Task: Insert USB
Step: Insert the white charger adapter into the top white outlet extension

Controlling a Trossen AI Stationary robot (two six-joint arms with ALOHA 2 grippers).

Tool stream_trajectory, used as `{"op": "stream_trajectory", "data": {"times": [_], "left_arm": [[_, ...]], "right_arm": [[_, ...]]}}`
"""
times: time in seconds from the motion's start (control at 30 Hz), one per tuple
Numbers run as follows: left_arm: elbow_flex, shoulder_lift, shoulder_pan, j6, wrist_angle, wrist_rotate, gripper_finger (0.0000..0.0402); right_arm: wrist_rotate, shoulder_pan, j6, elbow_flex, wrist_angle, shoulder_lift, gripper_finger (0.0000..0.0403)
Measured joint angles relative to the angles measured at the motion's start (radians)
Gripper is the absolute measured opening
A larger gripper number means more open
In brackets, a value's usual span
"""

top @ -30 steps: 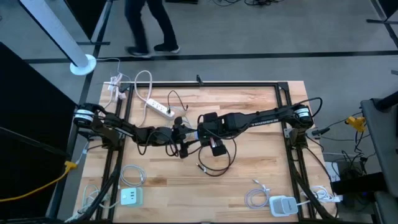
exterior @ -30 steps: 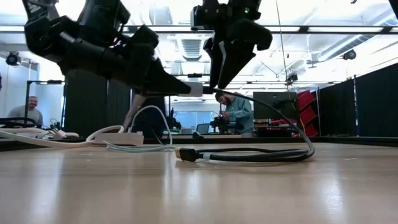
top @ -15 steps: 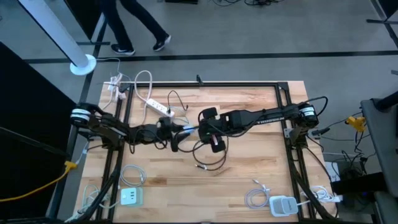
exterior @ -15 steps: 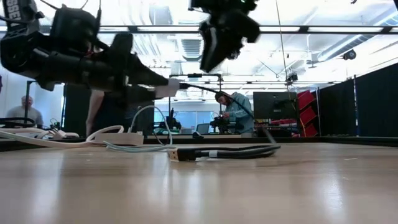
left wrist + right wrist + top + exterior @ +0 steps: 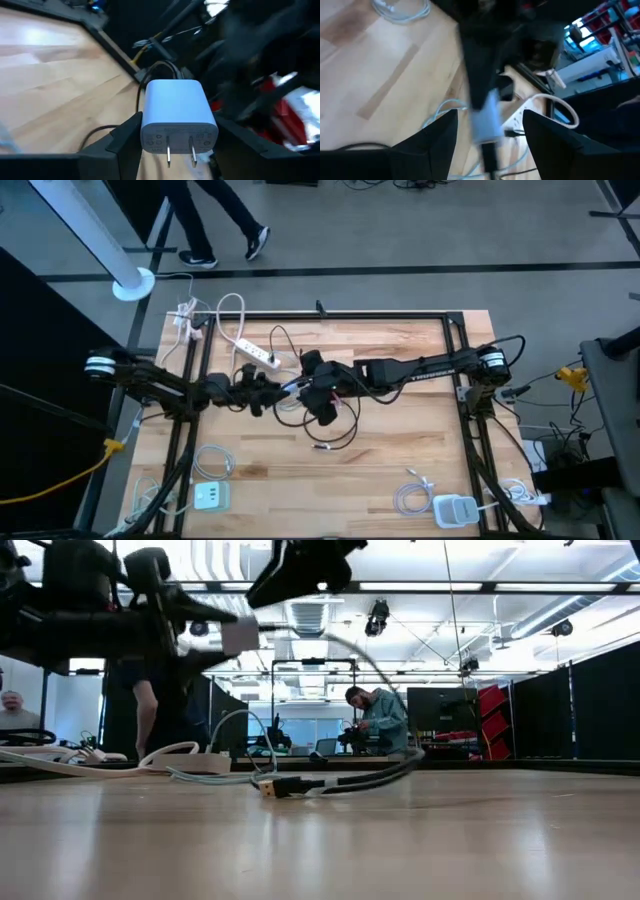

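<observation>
USB cable (image 5: 345, 778), dark, lies in a loose loop on the wooden table (image 5: 420, 840) at the middle of the low view, its plug end (image 5: 268, 787) resting on the wood at centre-left of the frame. One end of it rises off the table toward the white charger (image 5: 179, 120) held above it.

In the left wrist view the charger fills the middle of the frame, clamped between the left gripper's (image 5: 175, 142) two dark fingers (image 5: 127, 135), its two metal prongs pointing toward the camera and the cable running out of its far end. The jaws stand wide, pressed against the charger's sides.

In the high view the left gripper (image 5: 268, 391) sits just left of centre, and the right gripper (image 5: 308, 385) is just beside it, nearly touching. The right wrist view shows its two dark fingers (image 5: 430, 142) apart, with the charger (image 5: 486, 120) and the cable's plug between them but not pinched; I cannot tell whether they touch it.

A white power strip (image 5: 257, 353) lies above them in the high view, in the upper left part of the table.
</observation>
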Motion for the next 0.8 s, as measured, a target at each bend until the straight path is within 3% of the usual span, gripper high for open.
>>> {"op": "stream_trajectory", "data": {"times": [0.27,0.6,0.8], "left_arm": [[-0.005,-0.108,0.0,-0.02,-0.066,0.026,0.0195],[-0.003,-0.127,0.0,0.005,-0.074,0.08,0.0195],[-0.004,-0.133,0.0,0.01,-0.079,0.102,0.0195]], "right_arm": [[0.008,0.0,-0.103,-0.001,0.069,0.033,0.022],[-0.03,-0.026,-0.149,-0.006,0.134,0.035,0.0229],[-0.044,-0.037,-0.149,-0.008,0.164,0.078,0.0212]]}}
